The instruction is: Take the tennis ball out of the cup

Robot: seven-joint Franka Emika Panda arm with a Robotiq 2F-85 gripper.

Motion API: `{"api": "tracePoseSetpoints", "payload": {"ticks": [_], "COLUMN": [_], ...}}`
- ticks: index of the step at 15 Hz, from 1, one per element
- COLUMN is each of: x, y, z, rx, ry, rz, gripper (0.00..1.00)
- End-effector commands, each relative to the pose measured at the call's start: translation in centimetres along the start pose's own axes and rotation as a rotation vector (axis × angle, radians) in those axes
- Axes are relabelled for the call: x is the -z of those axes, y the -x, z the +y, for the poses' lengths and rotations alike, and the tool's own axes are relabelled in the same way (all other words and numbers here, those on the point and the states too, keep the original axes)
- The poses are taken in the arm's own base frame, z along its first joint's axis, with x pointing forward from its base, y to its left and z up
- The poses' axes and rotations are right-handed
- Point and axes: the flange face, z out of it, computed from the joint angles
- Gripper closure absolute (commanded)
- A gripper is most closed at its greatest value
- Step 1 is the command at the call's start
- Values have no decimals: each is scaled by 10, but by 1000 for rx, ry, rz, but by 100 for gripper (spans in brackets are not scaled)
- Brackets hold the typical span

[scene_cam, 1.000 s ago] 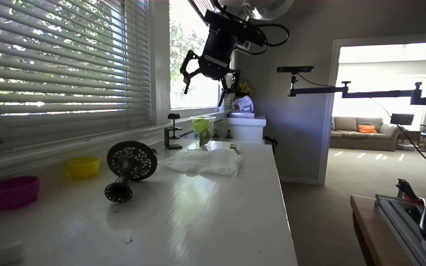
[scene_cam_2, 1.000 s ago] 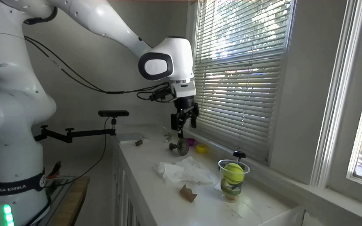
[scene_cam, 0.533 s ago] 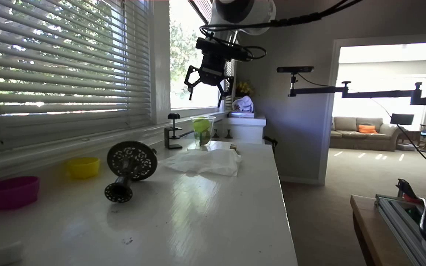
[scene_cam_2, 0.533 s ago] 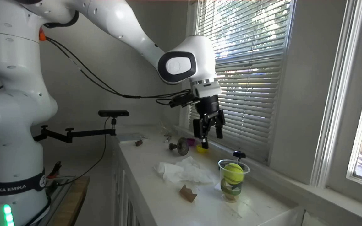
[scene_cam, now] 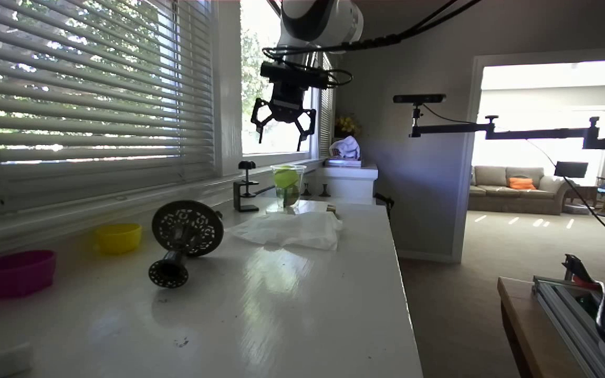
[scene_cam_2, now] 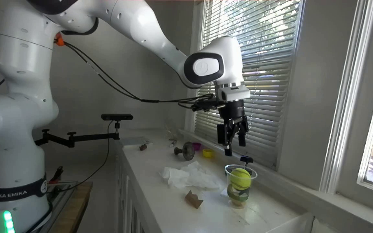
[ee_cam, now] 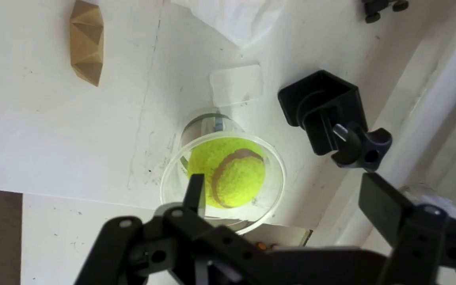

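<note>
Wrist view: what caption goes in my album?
Tennis ball in a clear cup, seen from above past the open gripper.

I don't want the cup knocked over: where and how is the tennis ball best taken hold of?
Probably pinch the tennis ball by opposite upper sides, from straight above: it is round and sits high in the upright cup, its top near rim level, with the wall around it. The open fingers likely must slip inside, where the gap looks narrow.
</note>
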Motion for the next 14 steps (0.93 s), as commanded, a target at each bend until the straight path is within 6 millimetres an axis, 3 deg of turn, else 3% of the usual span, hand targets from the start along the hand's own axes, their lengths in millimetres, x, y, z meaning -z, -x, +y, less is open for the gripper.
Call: {"api": "tracePoseSetpoints", "payload": {"ticks": [1,3,8,11,12,13,14], "x": [-22,-31,-34,-32,-31,-31,-31], "y": [-11,-16,-38,-44,-44,-44,-43], "z": [-9,-8,-1,0,-1,-2,-4], "rx": [-67,-97,-184,-214,-219,-223,-224], "ry": [54,75,120,131,133,134,136], "rz": [-45,-54,-46,-45,-46,-48,-49], "gripper": [0,1,9,20,29,26,31]}}
